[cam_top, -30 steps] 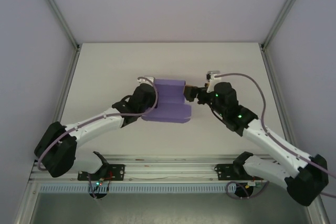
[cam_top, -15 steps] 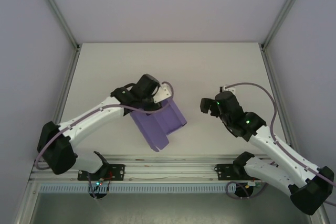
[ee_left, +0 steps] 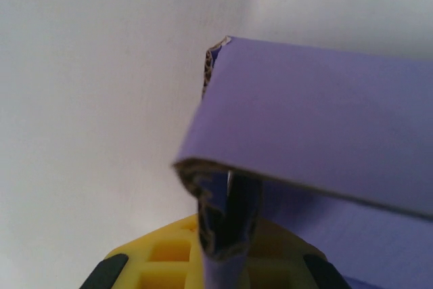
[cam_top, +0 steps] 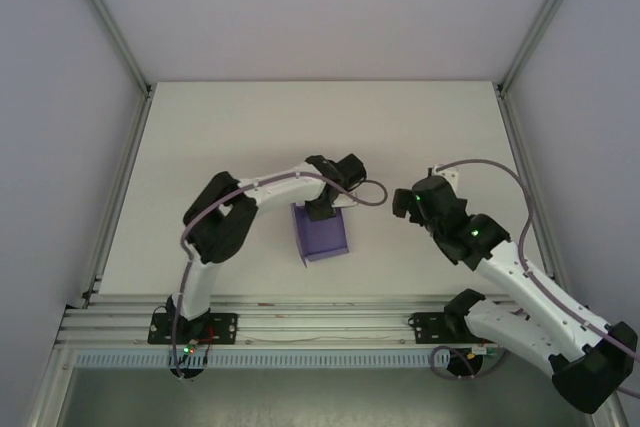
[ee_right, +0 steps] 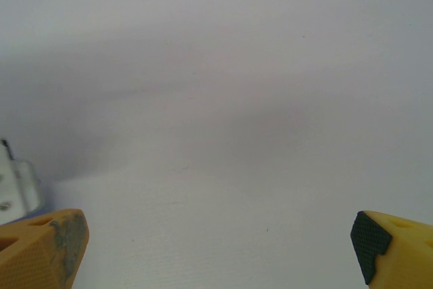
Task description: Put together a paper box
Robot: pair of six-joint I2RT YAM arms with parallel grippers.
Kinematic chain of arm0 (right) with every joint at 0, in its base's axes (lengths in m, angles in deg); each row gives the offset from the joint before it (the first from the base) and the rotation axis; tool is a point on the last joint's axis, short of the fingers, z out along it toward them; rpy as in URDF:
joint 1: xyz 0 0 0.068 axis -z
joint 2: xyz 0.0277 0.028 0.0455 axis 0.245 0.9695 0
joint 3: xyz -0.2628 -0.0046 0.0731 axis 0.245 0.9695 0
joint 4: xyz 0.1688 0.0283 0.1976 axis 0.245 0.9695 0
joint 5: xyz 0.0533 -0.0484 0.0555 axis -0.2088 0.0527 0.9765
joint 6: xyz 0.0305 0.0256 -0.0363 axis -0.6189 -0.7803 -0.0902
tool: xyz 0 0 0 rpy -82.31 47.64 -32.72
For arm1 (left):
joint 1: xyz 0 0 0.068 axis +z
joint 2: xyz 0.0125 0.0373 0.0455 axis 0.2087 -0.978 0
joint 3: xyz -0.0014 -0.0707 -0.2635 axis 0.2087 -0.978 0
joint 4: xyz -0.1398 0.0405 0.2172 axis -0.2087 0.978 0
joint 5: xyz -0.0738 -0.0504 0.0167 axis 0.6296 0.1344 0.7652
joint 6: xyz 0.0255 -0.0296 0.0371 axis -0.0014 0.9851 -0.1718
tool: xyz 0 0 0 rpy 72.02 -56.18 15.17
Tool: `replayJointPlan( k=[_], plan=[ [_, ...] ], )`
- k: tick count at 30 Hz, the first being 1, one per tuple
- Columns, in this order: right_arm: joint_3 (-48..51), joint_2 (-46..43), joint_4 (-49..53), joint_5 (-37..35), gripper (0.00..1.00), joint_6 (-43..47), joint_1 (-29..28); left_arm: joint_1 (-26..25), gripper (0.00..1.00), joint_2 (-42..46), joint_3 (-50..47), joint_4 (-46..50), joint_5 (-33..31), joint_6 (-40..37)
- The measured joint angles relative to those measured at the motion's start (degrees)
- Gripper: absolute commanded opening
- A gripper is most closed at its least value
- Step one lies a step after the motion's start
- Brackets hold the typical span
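Note:
The lavender-purple paper box (cam_top: 322, 235) is partly folded and sits at the table's middle, just below my left gripper (cam_top: 326, 209). In the left wrist view the box's card (ee_left: 325, 113) folds over above my left gripper (ee_left: 226, 252). A doubled edge of the card is pinched between the yellow fingers (ee_left: 162, 255), so the gripper is shut on the box. My right gripper (cam_top: 402, 203) hovers to the right of the box, apart from it. In the right wrist view my right gripper (ee_right: 220, 252) is open wide over bare table, its fingertips (ee_right: 47, 248) at the frame's bottom corners.
The white table (cam_top: 200, 147) is closed in by pale walls with aluminium posts (cam_top: 110, 27). A metal rail (cam_top: 320, 322) carrying both arm bases runs along the near edge. A small grey metal part (ee_right: 17, 191) shows at the left edge of the right wrist view.
The right gripper has left the box's right edge and drawn back to the right. The left arm has swung the box round and brought it a little toward the near edge.

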Motion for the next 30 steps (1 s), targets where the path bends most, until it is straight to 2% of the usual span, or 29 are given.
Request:
replayJointPlan(
  k=[8, 17, 20, 25, 30],
  plan=[
    [3.4, -4.1, 0.0, -0.9, 1.00, 0.0, 1.0, -3.5, 0.00, -3.6, 1.0, -0.9, -10.4, 1.3],
    [4.4, -3.6, -0.9, -0.9, 1.00, 0.0, 2.3, -4.4, 0.01, -4.2, -1.4, -4.8, -16.6, 3.8],
    [4.4, -3.0, -1.5, -0.7, 1.00, 0.0, 2.3, -4.4, 0.20, -3.8, -2.1, -5.7, -16.9, 4.0],
    [4.4, -3.0, -1.7, 0.3, 1.00, 0.0, 2.6, -3.9, 0.45, -3.3, -2.8, -8.0, -16.5, 5.0],
    [4.4, -5.2, -1.6, 1.6, 1.00, 0.0, 2.6, -3.2, 0.63, -1.3, -2.7, -8.7, -13.7, 5.0]
  ],
)
